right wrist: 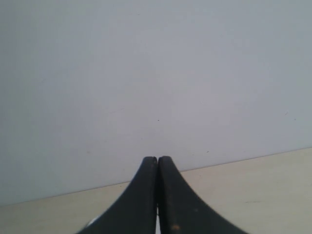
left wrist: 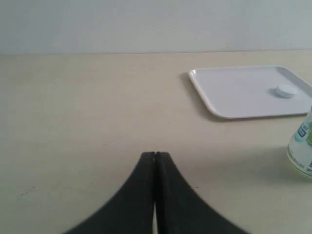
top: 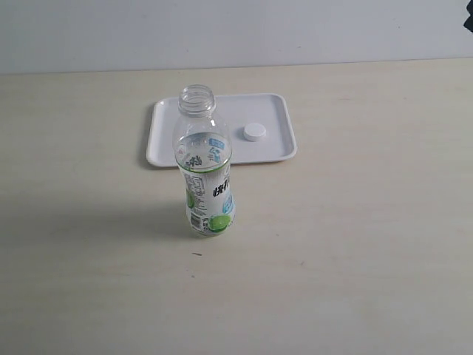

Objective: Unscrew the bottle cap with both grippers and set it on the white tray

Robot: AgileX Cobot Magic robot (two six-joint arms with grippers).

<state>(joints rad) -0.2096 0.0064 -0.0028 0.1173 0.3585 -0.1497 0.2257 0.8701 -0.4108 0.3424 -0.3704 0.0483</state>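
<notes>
The bottle stands upright on the table with its neck bare, just in front of the white tray. The bottle cap lies flat on the tray's right half. In the left wrist view the tray and the cap show far off, with the bottle's base at the frame edge. My left gripper is shut and empty, well away from the bottle. My right gripper is shut and empty, pointing at the wall. Neither gripper's jaws appear in the exterior view.
A pale wooden table carries everything, with a plain grey wall behind it. A dark bit of an arm pokes in at the exterior view's top right corner.
</notes>
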